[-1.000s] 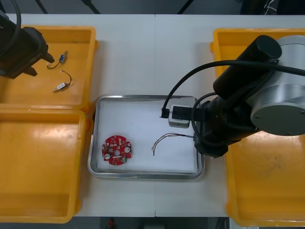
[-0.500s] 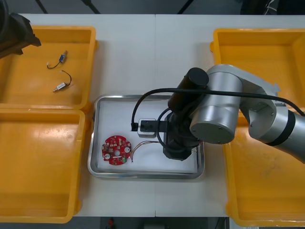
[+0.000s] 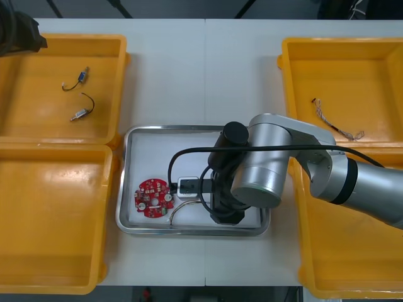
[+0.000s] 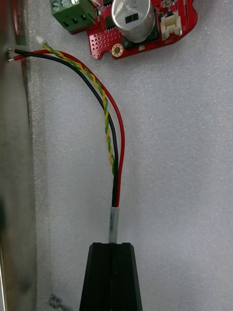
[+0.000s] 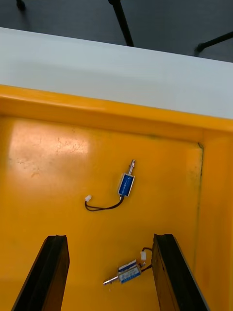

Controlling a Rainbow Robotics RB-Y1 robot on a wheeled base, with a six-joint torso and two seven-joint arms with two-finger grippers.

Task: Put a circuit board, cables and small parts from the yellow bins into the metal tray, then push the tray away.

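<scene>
Light bench [image 3: 189, 63], four yellow plastic bins, two per side. Left far bin [image 3: 101, 135] sits under the left tool [image 5: 109, 238].

Shiny metal tray with white inside [image 3: 189, 128] is under the right tool [image 4: 115, 245], which is low over the tray floor.

Right tool: fingers closed down to cable width, pinching the white-sleeved end of the red, black and yellow-green cable [image 4: 114, 126]. The rest of the cable runs ahead of the fingertips, then curves left to the tray wall, lying on the white floor. Its stripped ends are at the tray wall, just beside the round red circuit board [image 4: 141, 24]. That board lies flat in the tray, past the cable's far end.

Left tool: wide open, holding nothing, hovering above the bin floor.

Two small metal parts with black leads: one [image 5: 126, 183] is ahead of the left fingertips, and the other [image 5: 127, 273] is between the fingers, nearer the one beside the bin's side wall.

A thin loose cable [image 3: 337, 119] lies in the right far bin, well away from both tools.

Handling guess:
- Held cable is light and limp and will flop, so the sleeved end is the firm spot.
- Small parts are tiny and light, so pinch the metal body, not the lead.
</scene>
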